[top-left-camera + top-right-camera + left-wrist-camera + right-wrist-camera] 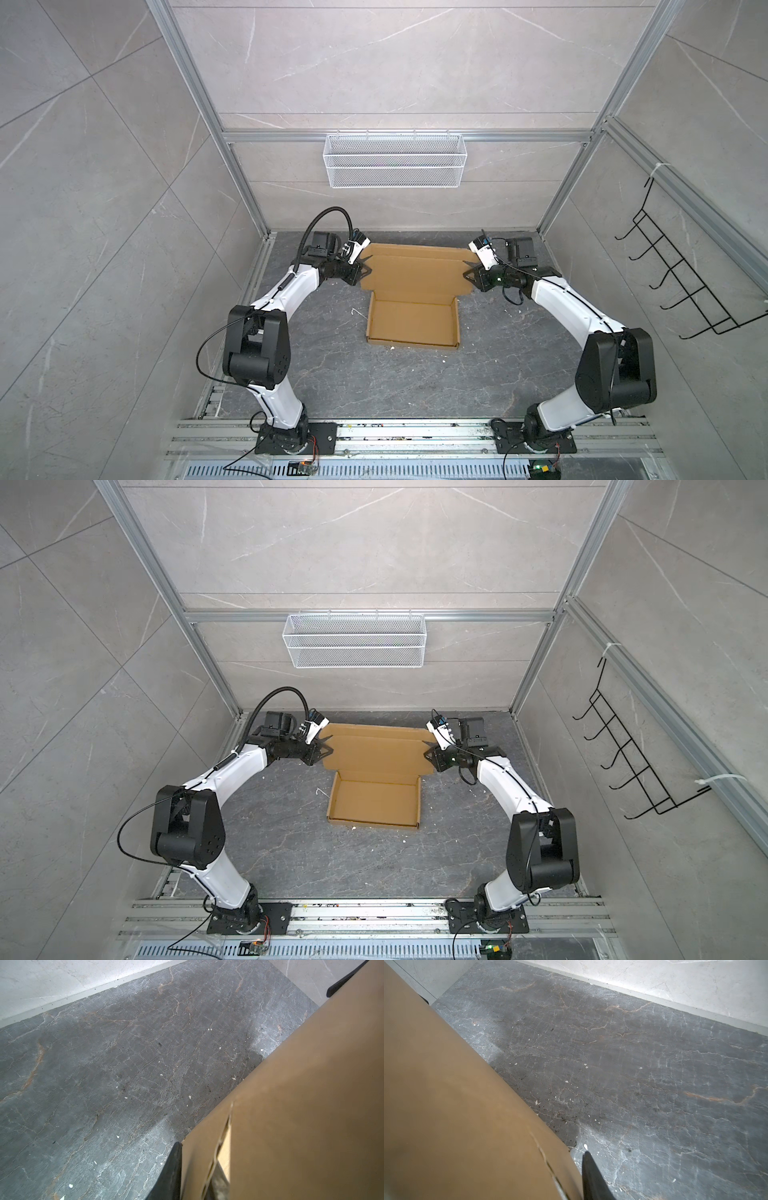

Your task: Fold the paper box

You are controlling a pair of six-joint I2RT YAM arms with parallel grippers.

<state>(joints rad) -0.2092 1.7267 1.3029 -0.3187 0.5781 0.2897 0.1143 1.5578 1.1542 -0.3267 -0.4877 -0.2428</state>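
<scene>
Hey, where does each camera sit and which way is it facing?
Top view: high over the robot, looking down at the paper box; both arms, left claw, right claw.
Top view: alongside, same aim, same paper box.
Left wrist: on left arm, facing box cardboard and table; one finger shows.
Right wrist: mirrored; one finger.
All share the box.

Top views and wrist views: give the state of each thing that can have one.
paper box, tray walls up, lid open, unfolded
left gripper, open at the box's left flap
right gripper, at the right flap, grip hidden
wire basket, hung on the rail, empty
hook rack, hung, bare
</scene>
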